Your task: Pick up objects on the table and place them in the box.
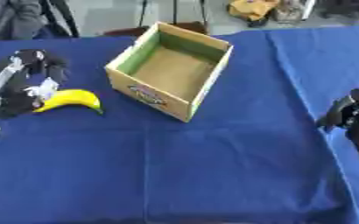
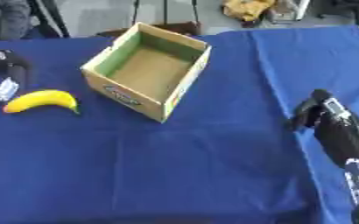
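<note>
Banana (image 1: 72, 99) lay on the surface left of the box (image 1: 170, 70), which was empty. Your left robot hand (image 1: 31, 89) touched it, grasp unclear; right robot hand (image 2: 318, 113) looked clenched, holding nothing.

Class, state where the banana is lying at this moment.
The banana lies on the blue tablecloth at the left of the left eye view, beside the robot's left hand and left of the open cardboard box.
</note>
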`<act>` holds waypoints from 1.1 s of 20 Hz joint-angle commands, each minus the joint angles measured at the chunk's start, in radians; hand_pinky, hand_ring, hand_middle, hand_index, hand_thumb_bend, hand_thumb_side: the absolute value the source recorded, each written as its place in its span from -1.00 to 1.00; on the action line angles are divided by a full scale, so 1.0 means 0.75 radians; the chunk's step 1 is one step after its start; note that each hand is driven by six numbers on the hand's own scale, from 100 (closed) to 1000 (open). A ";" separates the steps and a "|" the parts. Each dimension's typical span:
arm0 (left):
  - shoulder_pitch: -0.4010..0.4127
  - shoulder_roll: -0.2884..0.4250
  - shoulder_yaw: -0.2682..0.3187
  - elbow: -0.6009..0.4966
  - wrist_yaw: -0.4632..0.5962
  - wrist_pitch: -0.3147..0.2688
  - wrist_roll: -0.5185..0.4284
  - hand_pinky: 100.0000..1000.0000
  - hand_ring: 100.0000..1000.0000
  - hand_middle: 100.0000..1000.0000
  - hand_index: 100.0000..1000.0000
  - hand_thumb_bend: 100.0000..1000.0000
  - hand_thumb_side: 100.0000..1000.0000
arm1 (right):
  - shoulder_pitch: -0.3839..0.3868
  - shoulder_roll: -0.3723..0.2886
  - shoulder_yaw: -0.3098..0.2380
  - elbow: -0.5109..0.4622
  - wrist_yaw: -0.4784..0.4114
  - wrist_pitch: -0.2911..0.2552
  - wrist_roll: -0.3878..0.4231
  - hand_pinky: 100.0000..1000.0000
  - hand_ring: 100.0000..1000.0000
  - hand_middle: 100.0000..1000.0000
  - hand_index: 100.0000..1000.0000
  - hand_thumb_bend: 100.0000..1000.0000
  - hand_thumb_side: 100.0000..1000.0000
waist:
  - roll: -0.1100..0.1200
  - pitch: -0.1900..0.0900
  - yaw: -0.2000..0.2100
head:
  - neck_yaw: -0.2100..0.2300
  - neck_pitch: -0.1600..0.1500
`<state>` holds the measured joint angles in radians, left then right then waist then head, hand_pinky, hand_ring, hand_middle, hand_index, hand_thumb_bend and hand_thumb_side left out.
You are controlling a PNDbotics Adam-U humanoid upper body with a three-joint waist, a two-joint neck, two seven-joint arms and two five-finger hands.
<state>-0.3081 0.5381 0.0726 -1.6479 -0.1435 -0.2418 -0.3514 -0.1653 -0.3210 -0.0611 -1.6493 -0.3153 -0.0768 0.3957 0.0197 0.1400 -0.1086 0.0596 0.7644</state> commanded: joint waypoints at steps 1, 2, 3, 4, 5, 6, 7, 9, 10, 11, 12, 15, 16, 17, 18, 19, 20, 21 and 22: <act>-0.057 0.122 0.009 0.056 -0.098 -0.039 0.015 0.21 -0.01 -0.04 0.33 -1.00 -0.59 | -0.005 -0.026 -0.005 -0.018 0.001 0.003 0.001 -0.08 -0.39 -0.51 -0.08 -1.00 0.58 | 0.002 -0.022 -0.004 | 0.005 0.007; -0.078 0.150 0.005 0.084 -0.140 -0.056 0.015 0.20 -0.01 -0.04 0.33 -1.00 -0.72 | -0.004 -0.026 -0.004 -0.017 0.002 0.003 0.002 -0.08 -0.39 -0.51 -0.08 -1.00 0.58 | 0.003 -0.022 -0.006 | 0.004 0.007; -0.100 0.180 0.000 0.111 -0.184 -0.073 0.017 0.19 0.00 -0.03 0.34 -1.00 -0.83 | -0.004 -0.026 -0.003 -0.017 0.002 0.004 0.003 -0.08 -0.39 -0.51 -0.08 -1.00 0.58 | 0.004 -0.023 -0.007 | 0.004 0.007; -0.120 0.204 -0.007 0.139 -0.224 -0.092 0.023 0.19 0.01 -0.01 0.35 -1.00 -0.92 | -0.003 -0.026 -0.003 -0.017 0.003 0.004 0.004 -0.08 -0.39 -0.51 -0.08 -1.00 0.58 | 0.004 -0.024 -0.009 | 0.004 0.007; -0.146 0.232 -0.015 0.168 -0.269 -0.108 0.028 0.19 0.02 0.01 0.36 -0.81 -1.00 | -0.003 -0.026 -0.002 -0.016 0.003 0.005 0.006 -0.08 -0.39 -0.51 -0.08 -1.00 0.58 | 0.005 -0.024 -0.010 | 0.004 0.007; -0.174 0.254 -0.025 0.193 -0.318 -0.130 0.036 0.19 0.04 0.01 0.36 -0.78 -1.00 | -0.002 -0.026 0.000 -0.016 0.004 0.005 0.007 -0.08 -0.39 -0.51 -0.08 -1.00 0.56 | 0.005 -0.025 -0.011 | 0.005 0.007; -0.204 0.274 -0.032 0.228 -0.368 -0.146 0.045 0.19 0.06 0.04 0.38 -0.55 -1.00 | -0.002 -0.026 0.001 -0.016 0.004 0.005 0.008 -0.08 -0.39 -0.51 -0.08 -1.00 0.58 | 0.004 -0.025 -0.013 | 0.005 0.007; -0.277 0.303 -0.058 0.312 -0.460 -0.172 0.059 0.19 0.10 0.07 0.40 -0.27 -1.00 | -0.001 -0.025 0.004 -0.017 0.005 0.004 0.012 -0.08 -0.39 -0.51 -0.08 -1.00 0.58 | 0.001 -0.025 -0.017 | 0.006 0.006; -0.318 0.314 -0.075 0.362 -0.508 -0.193 0.063 0.20 0.12 0.09 0.41 -0.19 -1.00 | -0.001 -0.025 0.006 -0.017 0.005 0.004 0.014 -0.08 -0.39 -0.51 -0.08 -1.00 0.58 | 0.000 -0.024 -0.020 | 0.009 0.004; -0.359 0.319 -0.092 0.413 -0.556 -0.216 0.063 0.20 0.14 0.10 0.42 -0.13 -1.00 | -0.002 -0.026 0.007 -0.017 0.005 0.003 0.016 -0.08 -0.39 -0.51 -0.08 -1.00 0.58 | 0.000 -0.024 -0.023 | 0.012 0.003; -0.396 0.319 -0.105 0.465 -0.603 -0.242 0.062 0.21 0.14 0.11 0.43 -0.10 -1.00 | -0.002 -0.026 0.009 -0.017 0.005 0.003 0.017 -0.08 -0.39 -0.51 -0.08 -1.00 0.58 | -0.001 -0.023 -0.026 | 0.013 0.003; -0.504 0.301 -0.131 0.633 -0.752 -0.328 0.052 0.21 0.17 0.10 0.42 0.09 -0.87 | -0.003 -0.024 0.014 -0.016 0.007 0.003 0.024 -0.08 -0.39 -0.51 -0.08 -1.00 0.59 | -0.002 -0.020 -0.036 | 0.015 -0.001; -0.535 0.293 -0.134 0.689 -0.805 -0.351 0.050 0.21 0.18 0.10 0.42 0.20 -0.80 | -0.003 -0.023 0.015 -0.016 0.009 0.003 0.025 -0.08 -0.39 -0.51 -0.08 -1.00 0.59 | -0.001 -0.018 -0.040 | 0.016 -0.002; -0.567 0.285 -0.134 0.744 -0.864 -0.371 0.050 0.21 0.19 0.10 0.43 0.24 -0.77 | -0.004 -0.023 0.017 -0.016 0.010 0.003 0.027 -0.08 -0.39 -0.51 -0.08 -1.00 0.59 | -0.001 -0.015 -0.044 | 0.017 -0.004; -0.594 0.276 -0.133 0.795 -0.923 -0.389 0.055 0.22 0.20 0.12 0.43 0.24 -0.73 | -0.005 -0.022 0.019 -0.016 0.012 0.003 0.029 -0.08 -0.39 -0.51 -0.08 -1.00 0.60 | -0.001 -0.013 -0.048 | 0.018 -0.006; -0.615 0.265 -0.128 0.842 -0.975 -0.406 0.061 0.24 0.21 0.12 0.42 0.24 -0.71 | -0.007 -0.022 0.020 -0.016 0.013 0.003 0.031 -0.08 -0.39 -0.51 -0.08 -1.00 0.60 | 0.000 -0.010 -0.053 | 0.020 -0.008; -0.633 0.254 -0.122 0.884 -1.021 -0.423 0.070 0.24 0.22 0.13 0.42 0.25 -0.69 | -0.009 -0.021 0.021 -0.015 0.013 0.003 0.032 -0.08 -0.39 -0.52 -0.08 -1.00 0.60 | 0.000 -0.008 -0.057 | 0.020 -0.010; -0.647 0.244 -0.117 0.921 -1.059 -0.438 0.078 0.25 0.22 0.13 0.42 0.25 -0.68 | -0.011 -0.021 0.022 -0.015 0.014 0.003 0.034 -0.08 -0.39 -0.52 -0.08 -1.00 0.60 | 0.001 -0.005 -0.061 | 0.019 -0.012; -0.660 0.235 -0.111 0.955 -1.093 -0.450 0.087 0.25 0.22 0.14 0.42 0.24 -0.68 | -0.012 -0.020 0.024 -0.015 0.015 0.004 0.036 -0.08 -0.39 -0.52 -0.08 -1.00 0.60 | 0.001 -0.003 -0.065 | 0.019 -0.014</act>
<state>-0.7772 0.6988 -0.0250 -0.9554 -0.9261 -0.5634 -0.2934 -0.1597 -0.3210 -0.0420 -1.6491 -0.3081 -0.0732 0.4179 0.0209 0.1508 -0.1588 0.0711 0.7627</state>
